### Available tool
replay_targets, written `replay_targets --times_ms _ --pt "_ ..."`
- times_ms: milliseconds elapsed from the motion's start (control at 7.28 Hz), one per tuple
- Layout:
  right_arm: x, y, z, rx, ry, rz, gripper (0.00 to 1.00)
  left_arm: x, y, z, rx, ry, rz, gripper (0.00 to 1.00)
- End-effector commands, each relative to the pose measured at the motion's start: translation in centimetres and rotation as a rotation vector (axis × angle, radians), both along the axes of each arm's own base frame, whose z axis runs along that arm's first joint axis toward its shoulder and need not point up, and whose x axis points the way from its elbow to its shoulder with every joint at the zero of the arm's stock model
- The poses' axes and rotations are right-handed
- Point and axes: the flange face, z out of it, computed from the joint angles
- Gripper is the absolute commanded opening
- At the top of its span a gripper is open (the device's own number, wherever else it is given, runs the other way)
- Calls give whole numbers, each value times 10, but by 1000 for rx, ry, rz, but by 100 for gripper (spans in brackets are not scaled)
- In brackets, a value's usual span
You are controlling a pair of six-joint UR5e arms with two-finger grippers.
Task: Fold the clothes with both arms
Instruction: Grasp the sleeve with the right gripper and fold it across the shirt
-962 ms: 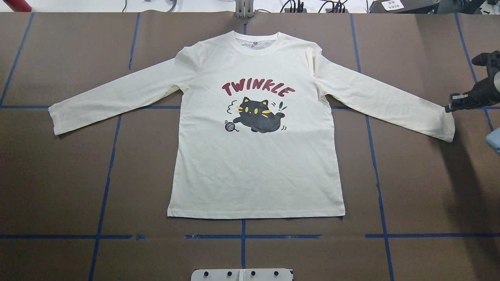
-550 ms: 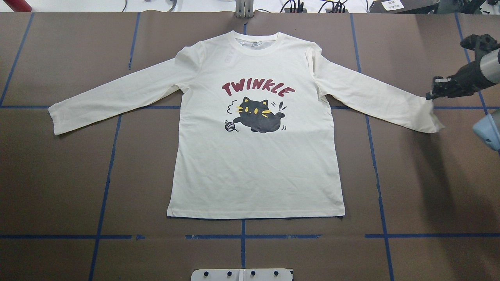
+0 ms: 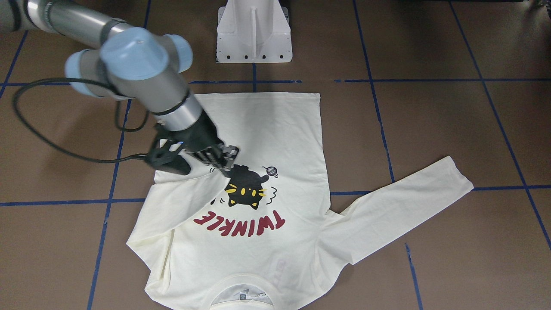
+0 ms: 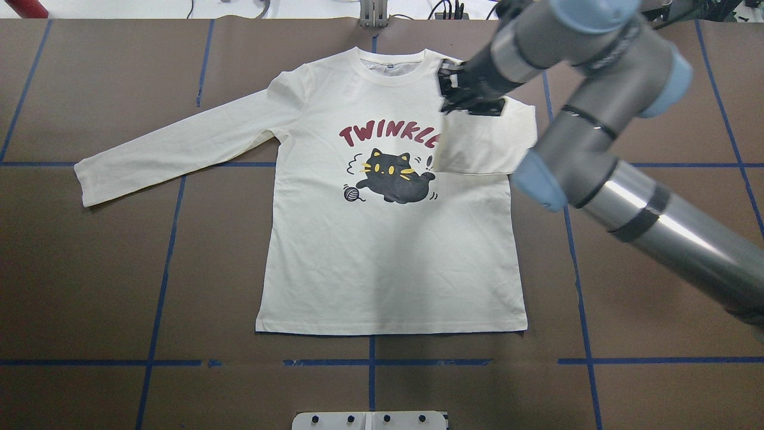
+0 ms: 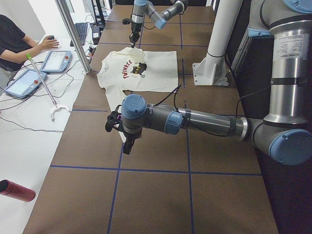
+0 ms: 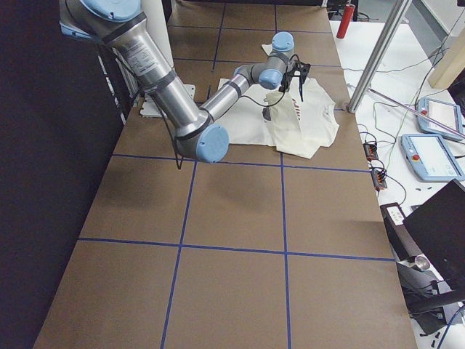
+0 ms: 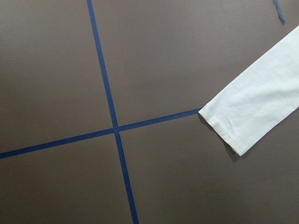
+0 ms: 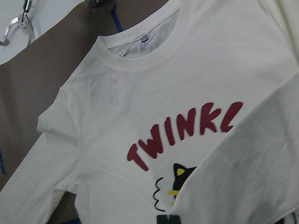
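The cream-white T-shirt [image 4: 388,257] lies flat, print up, on the brown table. My right gripper [image 4: 471,109] is shut on the right sleeve's cuff and holds it above the chest. The sleeve [image 4: 477,146] is doubled over and covers the end of the "TWINKLE" lettering. The front-facing view shows the same grip [image 3: 224,167] beside the cat print [image 3: 245,189]. The left sleeve [image 4: 179,143] lies stretched out flat. Its cuff [image 7: 247,119] shows in the left wrist view. My left gripper [image 5: 127,142] hovers near that cuff; it is open.
Blue tape lines [image 4: 161,286] cross the brown table. The white pedestal base [image 3: 254,34] stands at the robot's edge. A person [image 5: 12,39] sits at a side desk with tablets [image 5: 53,61]. A red bottle [image 5: 17,190] lies on it.
My right gripper has carried the right cuff from the table's right side leftward over the chest. The sleeve is now being drawn across the shirt. The rest of the shirt has not moved.
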Motion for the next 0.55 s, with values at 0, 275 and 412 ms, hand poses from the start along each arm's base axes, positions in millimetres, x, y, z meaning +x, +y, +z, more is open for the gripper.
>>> replay_targets --times_ms 0,275,412 --pt "-129 35 -84 4 36 50 0 3 -2 -2 24 0 4 100" --pt "-186 41 -70 60 13 79 13 13 -3 0 23 2 24 100" --pt "-199 37 -87 50 19 84 32 32 -6 -5 -5 12 26 100"
